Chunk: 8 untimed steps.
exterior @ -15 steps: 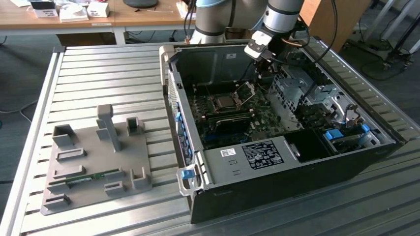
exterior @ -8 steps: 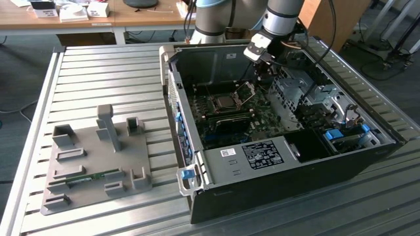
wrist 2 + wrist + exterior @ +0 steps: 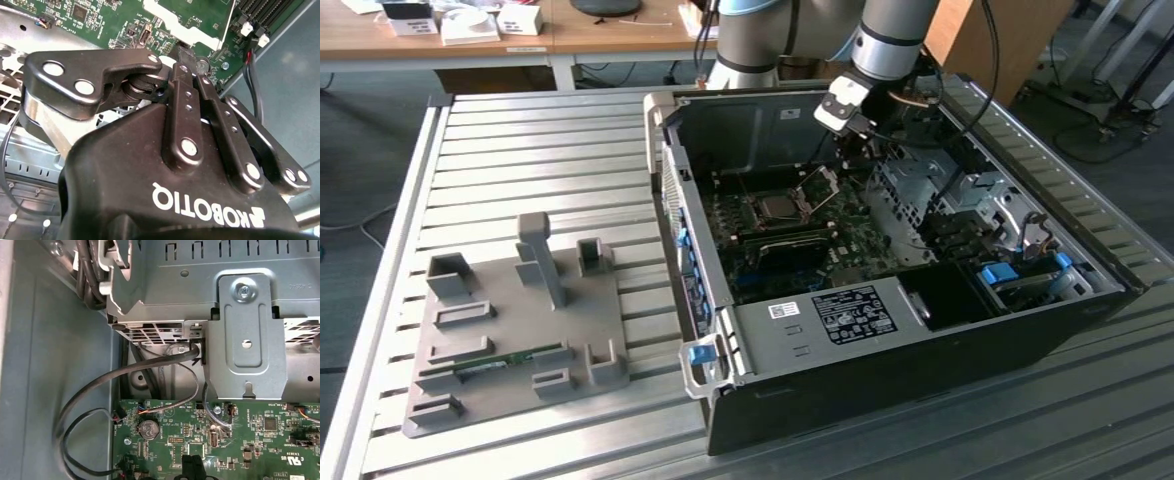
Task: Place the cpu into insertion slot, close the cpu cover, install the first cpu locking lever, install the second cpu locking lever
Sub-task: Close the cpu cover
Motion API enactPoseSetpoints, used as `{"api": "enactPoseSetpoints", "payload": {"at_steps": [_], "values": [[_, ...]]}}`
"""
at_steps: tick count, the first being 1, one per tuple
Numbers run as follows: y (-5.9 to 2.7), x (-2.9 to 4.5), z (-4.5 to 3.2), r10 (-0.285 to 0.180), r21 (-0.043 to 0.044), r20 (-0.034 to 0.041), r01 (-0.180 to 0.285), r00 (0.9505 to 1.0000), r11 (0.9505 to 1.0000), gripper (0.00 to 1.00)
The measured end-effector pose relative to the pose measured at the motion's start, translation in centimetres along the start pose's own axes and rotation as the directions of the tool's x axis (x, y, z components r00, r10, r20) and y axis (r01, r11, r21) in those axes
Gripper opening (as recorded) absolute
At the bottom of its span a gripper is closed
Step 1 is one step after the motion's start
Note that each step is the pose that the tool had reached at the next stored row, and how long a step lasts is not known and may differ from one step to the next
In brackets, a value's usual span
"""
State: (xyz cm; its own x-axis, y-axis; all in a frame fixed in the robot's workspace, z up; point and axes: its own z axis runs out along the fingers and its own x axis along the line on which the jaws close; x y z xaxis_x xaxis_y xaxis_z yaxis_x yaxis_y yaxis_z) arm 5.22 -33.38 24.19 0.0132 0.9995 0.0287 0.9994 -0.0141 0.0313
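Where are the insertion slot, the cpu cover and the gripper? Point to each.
insertion slot (image 3: 781, 207), exterior view, its middle.
cpu cover (image 3: 821, 181), exterior view, its metal frame.
gripper (image 3: 854, 142), exterior view, its lower tip.

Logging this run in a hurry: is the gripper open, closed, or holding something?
Gripper: closed; whether it pinches anything cannot be told.

On my first wrist view the pincer (image 3: 192, 467) has its tips pressed together in front of the green circuit board (image 3: 260, 440). A coin cell (image 3: 148, 428) sits at its ten o'clock. At its one o'clock stands a grey metal bracket (image 3: 245, 340). Black cables (image 3: 100, 385) loop from under that bracket to the board's edge, beside the case wall (image 3: 50, 340).
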Motion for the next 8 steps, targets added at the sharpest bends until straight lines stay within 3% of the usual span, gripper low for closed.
{"api": "enactPoseSetpoints", "payload": {"at_steps": [8], "values": [[0.01, -0.01, 0.45, 0.0, 0.0009, 0.0015, 0.0, 1.0, 1.0, 0.11]]}}
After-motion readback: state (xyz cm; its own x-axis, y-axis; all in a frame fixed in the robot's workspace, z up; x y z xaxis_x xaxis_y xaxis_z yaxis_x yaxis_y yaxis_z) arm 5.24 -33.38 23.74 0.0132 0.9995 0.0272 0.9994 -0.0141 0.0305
